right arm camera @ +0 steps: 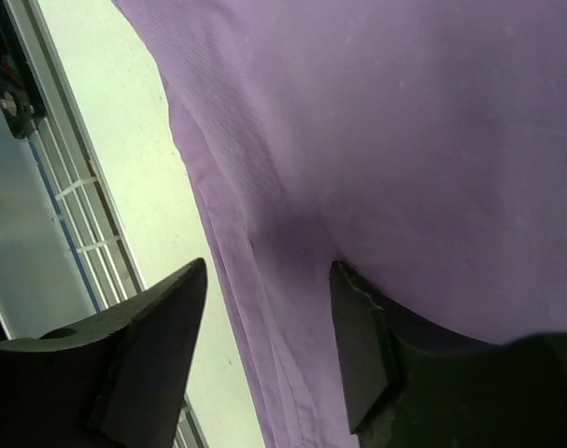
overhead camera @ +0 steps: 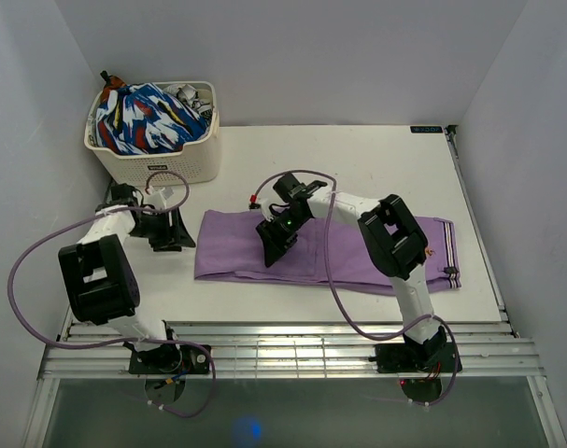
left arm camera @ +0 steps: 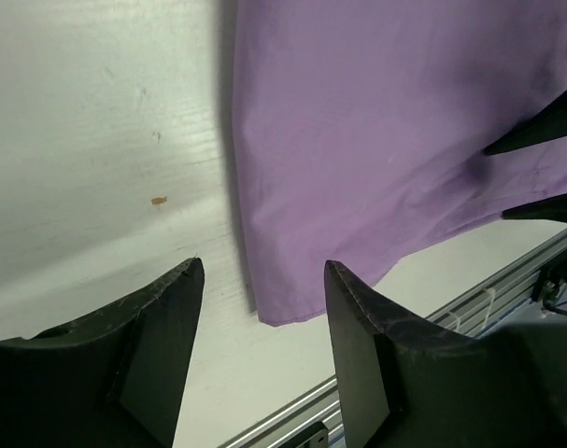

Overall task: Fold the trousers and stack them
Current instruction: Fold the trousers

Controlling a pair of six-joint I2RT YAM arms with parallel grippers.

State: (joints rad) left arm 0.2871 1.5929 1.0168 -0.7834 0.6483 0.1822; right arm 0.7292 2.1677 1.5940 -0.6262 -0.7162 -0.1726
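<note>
Long lilac-purple soft fabric trousers (overhead camera: 232, 254) lay flat across centre of white worktop (overhead camera: 358, 159). Left tool (overhead camera: 178, 232), wide and empty, hovered at their 9 o'clock hem. Right arm reached across; right tool (overhead camera: 274, 248), wide, pointed down onto mid-fabric.

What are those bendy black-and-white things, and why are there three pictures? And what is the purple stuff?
Those are robot arms, a left arm and a right arm, bolted to the near edge of a white table. The big picture looks down from above. The other two come from small cameras on the wrists, so you see the black fingers up close. The purple stuff is a pair of trousers, lying flat. The left tool is open at their end. The right tool is open over their middle. Neither grips anything. In the far corner, a basket holds a blue, white and red garment.
</note>
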